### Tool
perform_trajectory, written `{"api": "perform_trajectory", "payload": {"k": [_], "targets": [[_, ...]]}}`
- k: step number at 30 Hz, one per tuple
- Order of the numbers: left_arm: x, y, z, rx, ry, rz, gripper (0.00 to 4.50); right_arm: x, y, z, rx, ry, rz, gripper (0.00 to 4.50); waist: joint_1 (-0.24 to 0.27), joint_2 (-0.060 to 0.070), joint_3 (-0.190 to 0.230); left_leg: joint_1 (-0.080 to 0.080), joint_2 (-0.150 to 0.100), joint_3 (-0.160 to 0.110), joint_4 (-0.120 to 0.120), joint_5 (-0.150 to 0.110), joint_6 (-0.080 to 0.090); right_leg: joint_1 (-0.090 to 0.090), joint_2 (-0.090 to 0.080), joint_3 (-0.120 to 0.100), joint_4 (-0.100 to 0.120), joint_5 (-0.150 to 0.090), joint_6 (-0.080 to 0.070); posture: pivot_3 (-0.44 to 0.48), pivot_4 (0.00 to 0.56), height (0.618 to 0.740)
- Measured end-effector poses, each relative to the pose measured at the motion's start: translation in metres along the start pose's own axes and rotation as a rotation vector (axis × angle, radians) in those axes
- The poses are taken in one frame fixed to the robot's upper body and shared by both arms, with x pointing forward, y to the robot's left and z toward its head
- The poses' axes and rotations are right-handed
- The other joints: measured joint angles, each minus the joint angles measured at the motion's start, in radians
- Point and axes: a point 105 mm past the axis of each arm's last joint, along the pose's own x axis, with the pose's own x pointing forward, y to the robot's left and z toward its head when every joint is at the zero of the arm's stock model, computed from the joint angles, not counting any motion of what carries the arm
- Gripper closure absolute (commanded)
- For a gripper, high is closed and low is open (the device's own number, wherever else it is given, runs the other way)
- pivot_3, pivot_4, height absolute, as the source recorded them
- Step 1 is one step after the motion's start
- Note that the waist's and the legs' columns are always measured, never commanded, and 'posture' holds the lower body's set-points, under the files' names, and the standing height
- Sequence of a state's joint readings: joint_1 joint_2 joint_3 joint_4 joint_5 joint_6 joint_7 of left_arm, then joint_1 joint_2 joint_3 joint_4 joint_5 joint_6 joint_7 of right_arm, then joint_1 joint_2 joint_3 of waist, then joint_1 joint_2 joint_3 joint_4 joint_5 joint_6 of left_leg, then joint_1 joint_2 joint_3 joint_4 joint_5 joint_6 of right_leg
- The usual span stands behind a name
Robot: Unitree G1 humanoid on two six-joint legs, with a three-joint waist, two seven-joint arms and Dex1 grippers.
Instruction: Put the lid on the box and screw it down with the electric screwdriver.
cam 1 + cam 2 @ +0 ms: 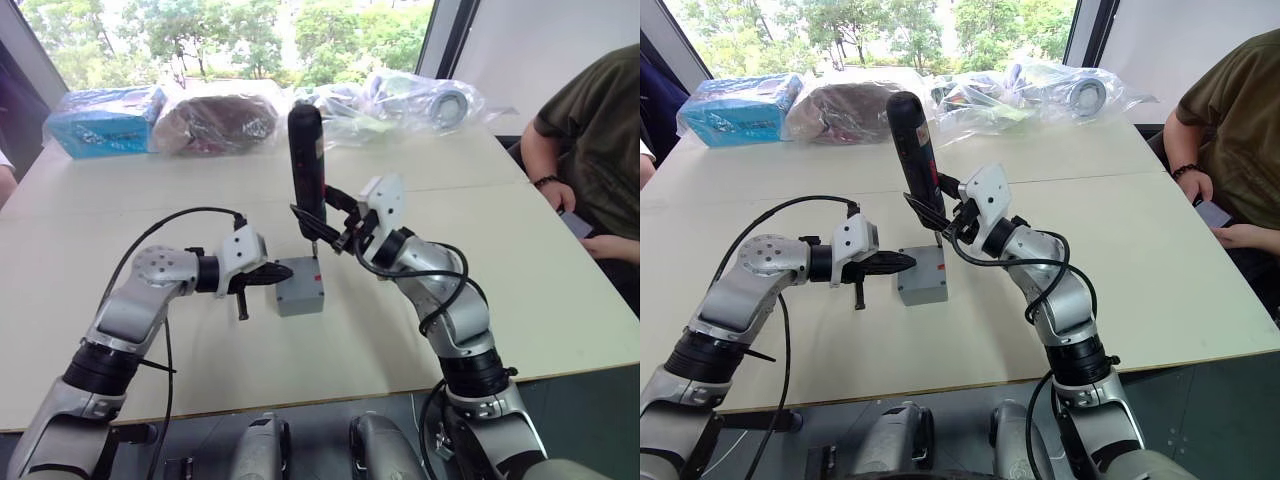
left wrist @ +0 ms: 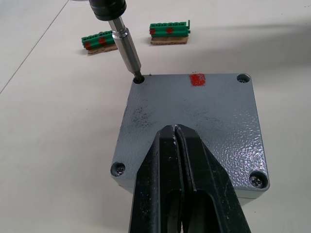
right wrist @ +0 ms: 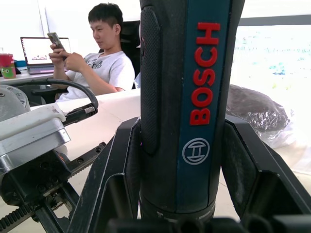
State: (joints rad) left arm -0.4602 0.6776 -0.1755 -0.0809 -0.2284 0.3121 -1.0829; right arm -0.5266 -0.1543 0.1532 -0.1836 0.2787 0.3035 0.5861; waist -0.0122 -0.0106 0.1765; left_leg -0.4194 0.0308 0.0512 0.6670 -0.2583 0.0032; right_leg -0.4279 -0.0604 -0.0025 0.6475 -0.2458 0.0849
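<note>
Presently the shallow square grey cast-metal lid (image 2: 194, 126) sits flush on the small square grey metal box (image 1: 300, 292), which stands near the middle of the pale table (image 1: 520, 260). A red mark (image 2: 197, 79) lies near the lid's right edge. Screws are seated in the two corners nearest the left gripper; the corner hole beyond the red mark looks empty, though this is hard to confirm.

The slim black pen-shaped electric screwdriver (image 1: 307, 165) stands upright, its metal bit (image 2: 127, 49) entered into the fourth corner hole. The right gripper (image 1: 330, 225) is clamped around the lower barrel of the tool. The left gripper (image 2: 176, 160) has its two black fingers pressed together, tips resting on the lid's top face near one edge, evidently to steady it.

Handling judgement: lid and box are rigid, fairly heavy for their size and not fragile; the speckled finish offers modest friction, so downward pressure suits better than a side pinch. The screwdriver is smooth and top-heavy; a hold low on the barrel limits tilt.

Surroundings: two small green-and-red blocks (image 2: 127, 39) lie beyond the box, apart from it. Plastic-wrapped bundles (image 1: 220, 120) line the far edge. A seated person (image 1: 590, 150) is at the right side. Nothing obstructs the remaining corner.
</note>
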Motion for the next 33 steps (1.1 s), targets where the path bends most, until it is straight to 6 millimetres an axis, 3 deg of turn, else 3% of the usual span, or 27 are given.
{"api": "perform_trajectory", "payload": {"k": [33], "targets": [[0.0015,-0.0014,-0.0013,-0.009,0.003,-0.009,4.5,0.0065,0.0034,-0.0058,-0.005,-0.044,-0.046,2.68,-0.001,0.0,-0.001,0.004,0.0,-0.001,-0.001,0.0,0.0,0.002,0.0,0.001,0.0,0.0,0.0,0.0,0.15,0.74]]}}
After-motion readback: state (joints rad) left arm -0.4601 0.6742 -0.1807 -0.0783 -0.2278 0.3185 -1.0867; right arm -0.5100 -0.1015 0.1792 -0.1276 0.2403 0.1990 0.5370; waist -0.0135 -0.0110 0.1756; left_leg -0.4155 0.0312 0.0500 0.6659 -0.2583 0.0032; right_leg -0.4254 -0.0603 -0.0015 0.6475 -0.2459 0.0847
